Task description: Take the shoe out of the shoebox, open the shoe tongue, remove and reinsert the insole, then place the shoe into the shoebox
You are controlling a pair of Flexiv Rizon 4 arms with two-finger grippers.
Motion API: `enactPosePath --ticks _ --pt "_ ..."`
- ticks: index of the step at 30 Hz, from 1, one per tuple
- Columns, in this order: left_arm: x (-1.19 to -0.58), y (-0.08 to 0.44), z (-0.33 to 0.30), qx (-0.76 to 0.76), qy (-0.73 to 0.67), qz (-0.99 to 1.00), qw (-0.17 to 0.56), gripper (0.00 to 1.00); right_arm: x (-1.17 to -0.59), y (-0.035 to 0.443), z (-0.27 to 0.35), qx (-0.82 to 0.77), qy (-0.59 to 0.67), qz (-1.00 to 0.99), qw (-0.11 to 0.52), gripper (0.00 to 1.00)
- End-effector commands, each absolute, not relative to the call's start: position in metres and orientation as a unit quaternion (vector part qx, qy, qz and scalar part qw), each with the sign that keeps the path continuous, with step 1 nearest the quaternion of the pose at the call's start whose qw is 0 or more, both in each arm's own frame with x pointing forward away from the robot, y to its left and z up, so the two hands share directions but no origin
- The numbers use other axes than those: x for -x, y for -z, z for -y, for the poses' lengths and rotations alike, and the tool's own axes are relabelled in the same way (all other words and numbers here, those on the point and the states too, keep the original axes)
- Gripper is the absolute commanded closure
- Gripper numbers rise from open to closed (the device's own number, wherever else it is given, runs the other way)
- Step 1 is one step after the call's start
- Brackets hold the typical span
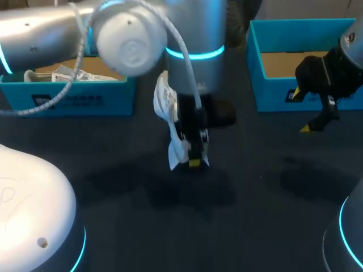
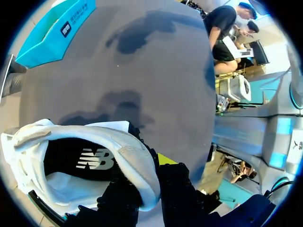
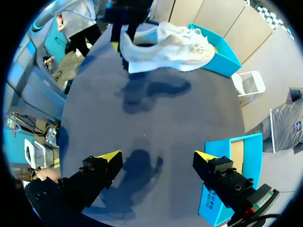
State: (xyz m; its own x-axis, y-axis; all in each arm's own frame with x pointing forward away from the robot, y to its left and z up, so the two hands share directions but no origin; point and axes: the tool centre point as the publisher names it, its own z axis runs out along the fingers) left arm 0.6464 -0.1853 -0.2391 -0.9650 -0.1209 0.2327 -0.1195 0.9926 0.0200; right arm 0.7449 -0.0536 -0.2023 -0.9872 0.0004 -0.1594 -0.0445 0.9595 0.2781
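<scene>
A white shoe (image 1: 165, 107) hangs in the air over the middle of the dark table, toe pointing up and back. My left gripper (image 1: 194, 160) is shut on the rim of its opening. In the left wrist view the shoe (image 2: 71, 137) fills the space by the fingers, and its black insole (image 2: 90, 158) shows inside. The right wrist view shows the shoe (image 3: 165, 45) far ahead, held by the left gripper (image 3: 124, 33). My right gripper (image 1: 317, 122) hovers at the right, in front of the right-hand shoebox (image 1: 272, 93). Its fingers (image 3: 106, 161) stand wide open around nothing.
A blue shoebox (image 1: 74, 99) with white contents stands at the back left. The blue box at the back right shows only its bare cardboard bottom. Close beside my right gripper is that box (image 3: 227, 165). The dark tabletop (image 1: 255, 187) lies bare in front.
</scene>
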Motion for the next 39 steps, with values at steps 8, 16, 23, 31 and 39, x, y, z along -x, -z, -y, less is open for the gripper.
enactPosePath --ticks 8,16,23,31,39 --pt "-0.655 0.181 0.171 -0.042 -0.006 0.987 0.152 1.0 -0.746 0.203 0.053 0.011 -0.141 -0.987 0.079 0.0" --pt "-0.656 0.179 0.171 -0.034 -0.003 0.987 0.157 1.0 -0.746 0.203 0.053 0.011 -0.141 -0.987 0.079 0.0" --pt "-0.656 0.179 0.171 -0.034 -0.003 0.987 0.157 1.0 -0.746 0.203 0.053 0.011 -0.141 -0.987 0.079 0.0" --pt "-0.7 0.166 0.124 -0.014 -0.002 0.981 0.195 1.0 -0.746 0.203 0.053 0.011 -0.141 -0.987 0.079 0.0" --pt "-0.737 0.152 0.084 -0.007 -0.016 0.98 0.198 1.0 -0.746 0.203 0.053 0.011 -0.141 -0.987 0.079 0.0"
